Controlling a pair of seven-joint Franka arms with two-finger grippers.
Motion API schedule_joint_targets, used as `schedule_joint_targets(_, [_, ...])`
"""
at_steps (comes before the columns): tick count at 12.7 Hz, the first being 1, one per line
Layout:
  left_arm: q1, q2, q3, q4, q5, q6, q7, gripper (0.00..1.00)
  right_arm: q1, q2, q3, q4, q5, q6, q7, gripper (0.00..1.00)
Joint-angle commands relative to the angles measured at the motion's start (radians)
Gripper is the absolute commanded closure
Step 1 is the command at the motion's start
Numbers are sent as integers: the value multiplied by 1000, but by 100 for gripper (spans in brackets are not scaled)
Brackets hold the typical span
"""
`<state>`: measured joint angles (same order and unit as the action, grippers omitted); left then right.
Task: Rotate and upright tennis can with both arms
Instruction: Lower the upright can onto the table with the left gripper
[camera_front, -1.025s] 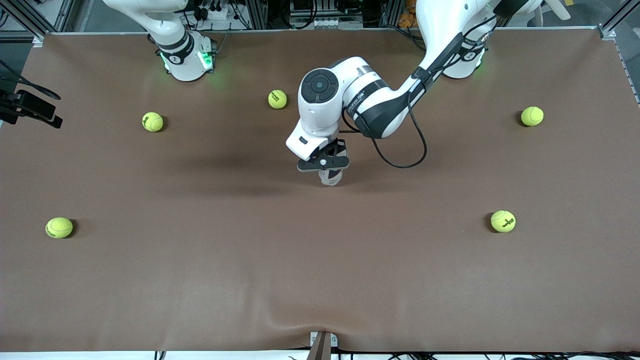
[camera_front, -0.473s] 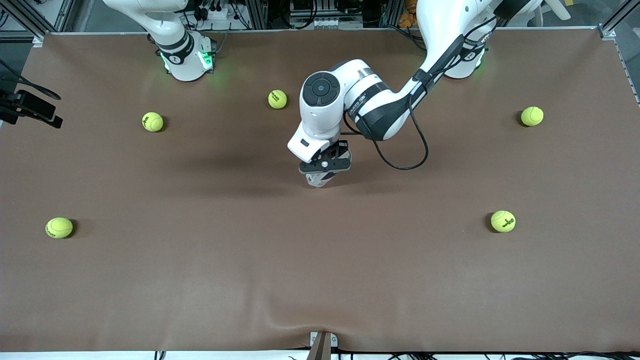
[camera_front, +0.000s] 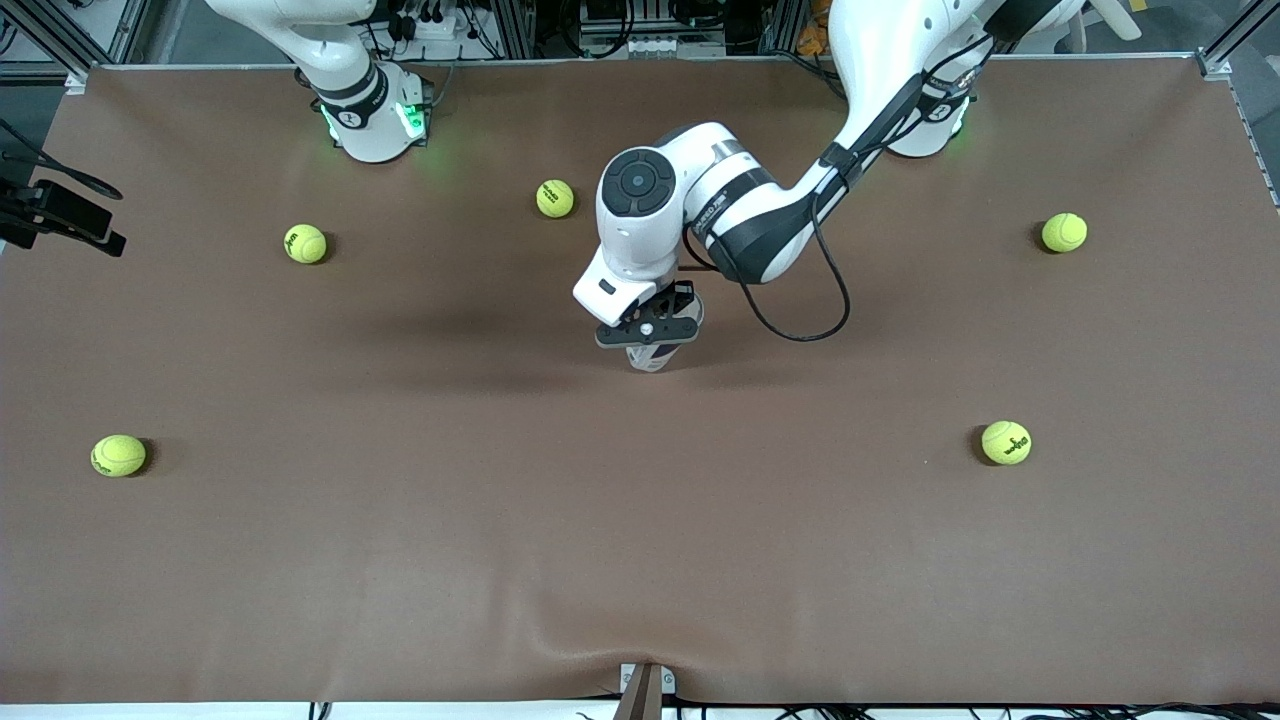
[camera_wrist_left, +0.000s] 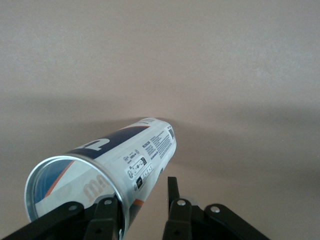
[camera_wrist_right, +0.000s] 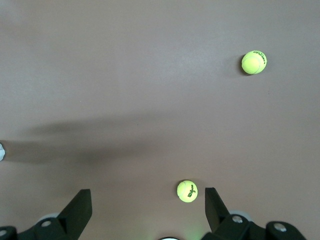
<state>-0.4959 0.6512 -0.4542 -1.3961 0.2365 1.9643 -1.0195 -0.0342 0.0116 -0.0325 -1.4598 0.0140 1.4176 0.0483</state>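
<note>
The left claw has loosened around the tennis can.

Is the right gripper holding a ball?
No: in the right wrist view the right gripper is open and empty, well above a ball on the table.

Table cover: I see matt brown sheet, smooth, looks like vinyl or leatherette, slight ripple at edge nearest front camera. Tennis can: I read clear glossy plastic wall, shiny metal-looking rim at open mouth, smooth printed white and dark-blue label. Tennis balls: fuzzy yellow-green felt, matt. Left arm: glossy white plastic shell, black bands. Right gripper fingers: matt black plastic.
</note>
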Motion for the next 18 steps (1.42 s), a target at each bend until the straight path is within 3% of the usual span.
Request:
schedule_joint_targets(1, [-7,5,-1,12,32,-10,21,65,-4,11,5,19,3,-3,7,0])
schedule_joint_targets(6, [-27,-1,-1,14,75,-19,30,63,-4,11,6,19,3,-3,7,0])
schedule_joint_targets(7, [-27,-4,-3,14,75,-19,32,45,-4,11,6,19,3,-3,7,0])
schedule_joint_targets(8, [-29,-5,-4,14,75,-18,39,19,-4,11,6,19,3,-3,7,0])
schedule_joint_targets(9, [-33,-10,-7,15,75,-16,61,0,-4,11,5,19,3,-3,7,0])
schedule_joint_targets(15, [-44,-60,-15,68,64,-24,73,0,-4,11,6,19,3,-3,7,0])
schedule_joint_targets(18, [-7,-158,-6,68,61,-161,81,0,-4,11,6,19,3,-3,7,0])
